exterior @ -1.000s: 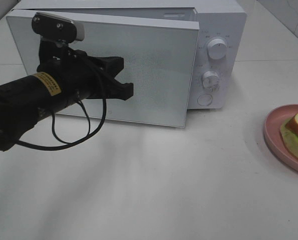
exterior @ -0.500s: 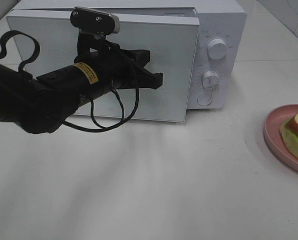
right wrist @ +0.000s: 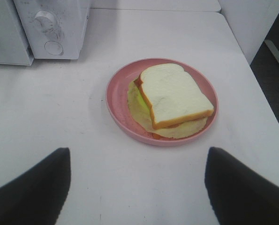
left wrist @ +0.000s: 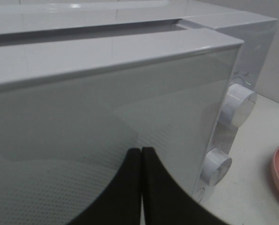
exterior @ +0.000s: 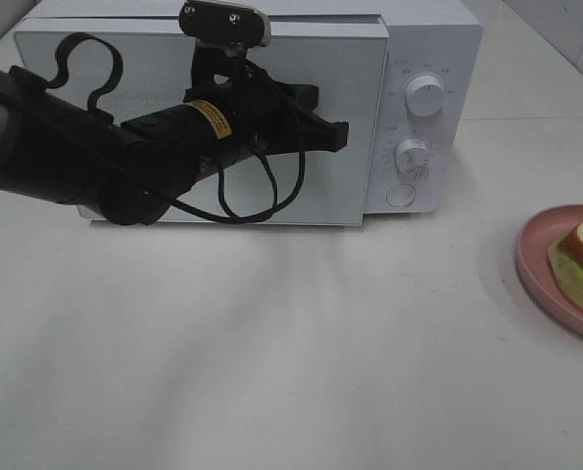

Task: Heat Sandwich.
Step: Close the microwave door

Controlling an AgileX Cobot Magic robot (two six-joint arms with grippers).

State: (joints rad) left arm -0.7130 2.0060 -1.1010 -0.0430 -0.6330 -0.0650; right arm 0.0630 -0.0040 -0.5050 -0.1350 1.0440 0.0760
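left tool (exterior: 335, 137) has slid toward 3 o'clock across the microwave door (exterior: 355, 108), fingers pressed together, holding nothing, near the door's free edge. right tool (right wrist: 137, 187) spread wide, empty. sandwich (right wrist: 174, 96) on pink plate (right wrist: 118, 101), table (exterior: 301, 343) at 3 o'clock.

What we see on the white table (exterior: 301, 362)

A white microwave (exterior: 428, 59) stands at its back; a pink plate (right wrist: 118, 101) rests near the right edge.
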